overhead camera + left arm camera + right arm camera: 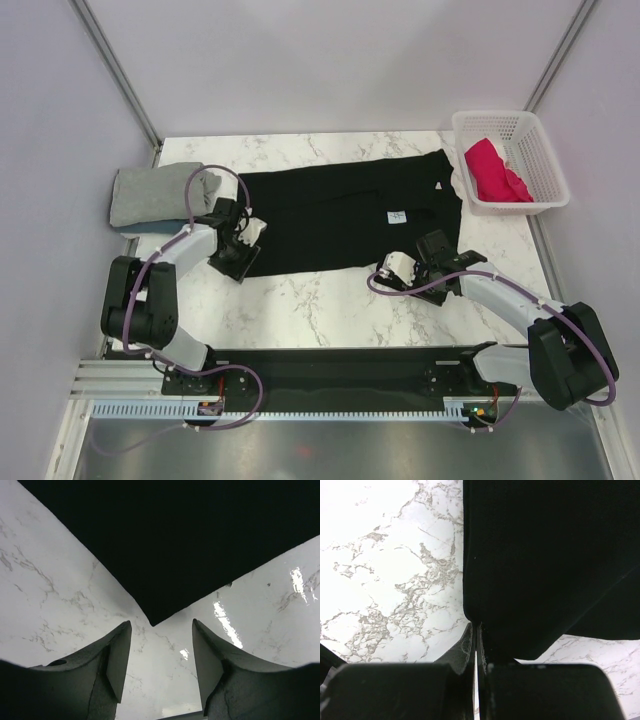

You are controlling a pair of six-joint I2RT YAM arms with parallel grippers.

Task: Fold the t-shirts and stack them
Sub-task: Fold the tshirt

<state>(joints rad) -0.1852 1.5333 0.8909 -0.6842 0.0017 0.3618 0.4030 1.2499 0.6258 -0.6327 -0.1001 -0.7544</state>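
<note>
A large black t-shirt [340, 215] with a small white neck label [396, 215] lies spread flat across the marble table. My left gripper [234, 260] is open and empty at the shirt's near left corner. In the left wrist view that corner [152, 617] points into the gap at my left gripper [161, 626], with bare table between the fingers. My right gripper [437, 243] is shut on the shirt's near right edge; the right wrist view shows my right gripper [477, 626] with its jaws pressed together on the black cloth [545, 555]. A folded grey t-shirt [150, 193] lies at the far left. A crimson-pink t-shirt [494, 172] lies in the basket.
A white lattice basket [545, 160] stands at the back right corner. Bare marble table [330, 310] runs between the shirt and the arm bases. A thin blue cloth edge [128, 229] shows under the grey shirt. Metal frame posts rise at both back corners.
</note>
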